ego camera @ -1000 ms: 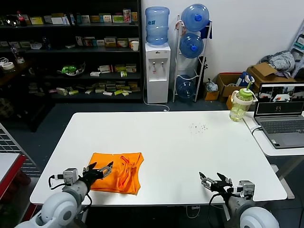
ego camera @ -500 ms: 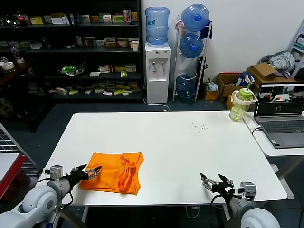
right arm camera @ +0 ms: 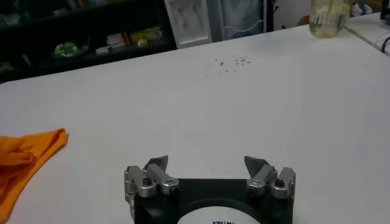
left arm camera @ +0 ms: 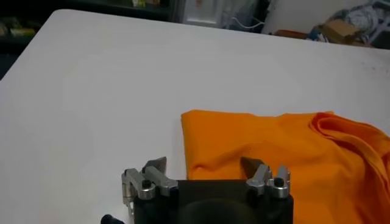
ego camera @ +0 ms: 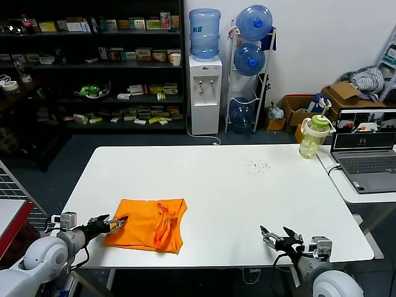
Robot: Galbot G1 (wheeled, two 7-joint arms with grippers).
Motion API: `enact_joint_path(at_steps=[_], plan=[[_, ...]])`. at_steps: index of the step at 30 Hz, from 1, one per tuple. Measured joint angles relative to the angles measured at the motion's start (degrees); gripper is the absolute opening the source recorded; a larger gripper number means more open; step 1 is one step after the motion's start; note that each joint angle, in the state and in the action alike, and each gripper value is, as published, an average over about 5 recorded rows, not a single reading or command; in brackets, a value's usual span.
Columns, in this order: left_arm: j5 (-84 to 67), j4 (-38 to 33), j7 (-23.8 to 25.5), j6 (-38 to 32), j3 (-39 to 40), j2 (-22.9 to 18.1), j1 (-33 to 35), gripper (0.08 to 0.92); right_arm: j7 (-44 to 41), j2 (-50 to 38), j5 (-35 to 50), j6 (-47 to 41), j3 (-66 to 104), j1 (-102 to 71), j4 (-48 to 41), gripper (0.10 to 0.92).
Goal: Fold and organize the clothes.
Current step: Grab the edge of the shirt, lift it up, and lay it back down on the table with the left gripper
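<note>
The clothes, one bright orange T-shirt (ego camera: 148, 223), lie folded into a rough square near the white table's (ego camera: 210, 185) front left, with a bunched ridge along the shirt's right side. No lettering shows. My left gripper (ego camera: 117, 221) is open at the shirt's left edge, one fingertip over the cloth and one over bare table; in the left wrist view the T-shirt (left arm camera: 286, 152) spreads in front of the left gripper (left arm camera: 205, 162). My right gripper (ego camera: 276, 237) hovers open and empty over the front right of the table; the right wrist view shows the right gripper (right arm camera: 206, 162) over bare tabletop and a strip of T-shirt (right arm camera: 24, 158).
A green-lidded bottle (ego camera: 313, 137) stands at the table's back right corner. A laptop (ego camera: 365, 149) sits on a side desk to the right. Small dark crumbs (ego camera: 258, 165) dot the tabletop. Shelves, a water dispenser (ego camera: 205, 94) and water jugs stand behind.
My left arm has drawn back leftward, from over the shirt to its left edge. The right gripper has barely shifted. The shirt lies as before.
</note>
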Motion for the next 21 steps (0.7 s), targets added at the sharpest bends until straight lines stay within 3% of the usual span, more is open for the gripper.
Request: enact_joint_path(at_steps=[4, 21], plan=[[0.15, 0.07, 0.21, 0.08, 0.27, -0.23, -0.30, 0.768, 0.01, 0.00, 0.02, 0.00, -0.01, 0.03, -0.05, 0.823], [0.38, -0.61, -0.67, 0.91, 0.48, -1.37, -0.14, 0.279, 0.09, 0.16, 0.08, -0.04, -0.23, 0.23, -0.24, 0.823]])
